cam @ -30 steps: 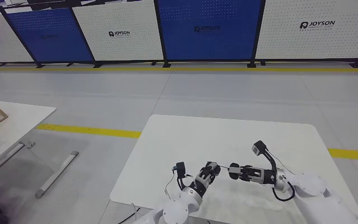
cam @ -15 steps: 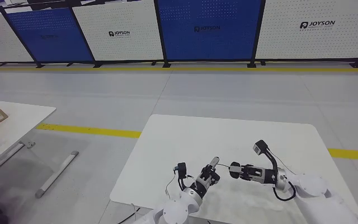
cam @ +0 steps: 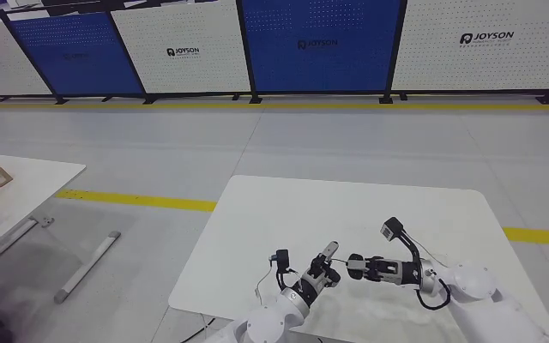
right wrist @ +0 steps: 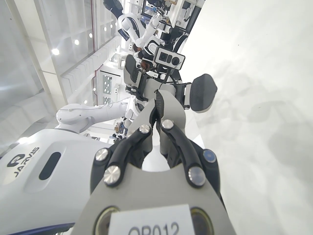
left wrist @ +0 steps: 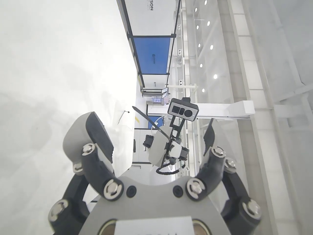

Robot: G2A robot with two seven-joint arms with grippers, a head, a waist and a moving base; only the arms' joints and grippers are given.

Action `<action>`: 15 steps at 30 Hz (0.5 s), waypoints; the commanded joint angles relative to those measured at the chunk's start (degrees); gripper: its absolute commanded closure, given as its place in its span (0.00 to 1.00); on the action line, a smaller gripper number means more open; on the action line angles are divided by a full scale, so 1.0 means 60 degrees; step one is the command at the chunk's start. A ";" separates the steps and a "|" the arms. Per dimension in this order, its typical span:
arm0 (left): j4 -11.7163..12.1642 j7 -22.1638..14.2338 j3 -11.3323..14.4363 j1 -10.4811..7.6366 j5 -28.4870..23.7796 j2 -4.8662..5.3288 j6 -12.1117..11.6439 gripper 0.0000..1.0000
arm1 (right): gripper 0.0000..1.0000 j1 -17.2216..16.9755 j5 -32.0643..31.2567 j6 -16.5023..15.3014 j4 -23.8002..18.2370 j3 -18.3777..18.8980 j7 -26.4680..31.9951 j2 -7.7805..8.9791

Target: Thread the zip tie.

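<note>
Right gripper (right wrist: 157, 101) pinches thin black plastic zip tie (left wrist: 146, 119); left gripper (left wrist: 154, 128), spread, faces its tip. Recommend centring tip between the 2 pads before closing.

A dark logo mark with one word of print stood on each white partition panel (cam: 182, 47), and a fainter one on the blue panels (cam: 319, 43) between them. The left wrist view caught the same marks on a white panel (left wrist: 146, 3). A white sticker (right wrist: 150, 221) at the base of the right gripper (right wrist: 157, 96) carried a cut-off code of letters and digits.
</note>
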 commanded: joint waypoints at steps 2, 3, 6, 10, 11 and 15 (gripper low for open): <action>0.0062 -0.0219 -0.0102 0.0091 -0.0013 -0.0003 -0.0405 0.00 | 1.00 0.0000 0.0000 -0.0001 0.0000 0.0000 0.0000 0.0000; 0.0065 -0.0208 -0.0136 0.0126 0.0008 -0.0006 -0.0526 0.00 | 1.00 0.0000 0.0000 -0.0001 0.0000 0.0000 0.0000 0.0000; 0.0043 -0.0128 -0.0233 0.0251 -0.0011 -0.0017 -0.0996 0.00 | 1.00 0.0000 0.0000 -0.0001 0.0000 0.0000 0.0000 0.0000; 0.0043 -0.0128 -0.0233 0.0251 -0.0011 -0.0017 -0.0996 0.00 | 1.00 0.0000 0.0000 -0.0001 0.0000 0.0000 0.0000 0.0000; 0.0054 -0.0147 -0.0228 0.0252 0.0003 -0.0017 -0.0984 0.00 | 1.00 0.0000 0.0000 -0.0001 0.0000 0.0000 0.0000 0.0000; 0.0195 -0.0312 -0.0255 0.0265 0.0412 -0.0024 -0.1176 0.00 | 1.00 0.0000 0.0000 -0.0001 0.0000 0.0000 0.0000 0.0000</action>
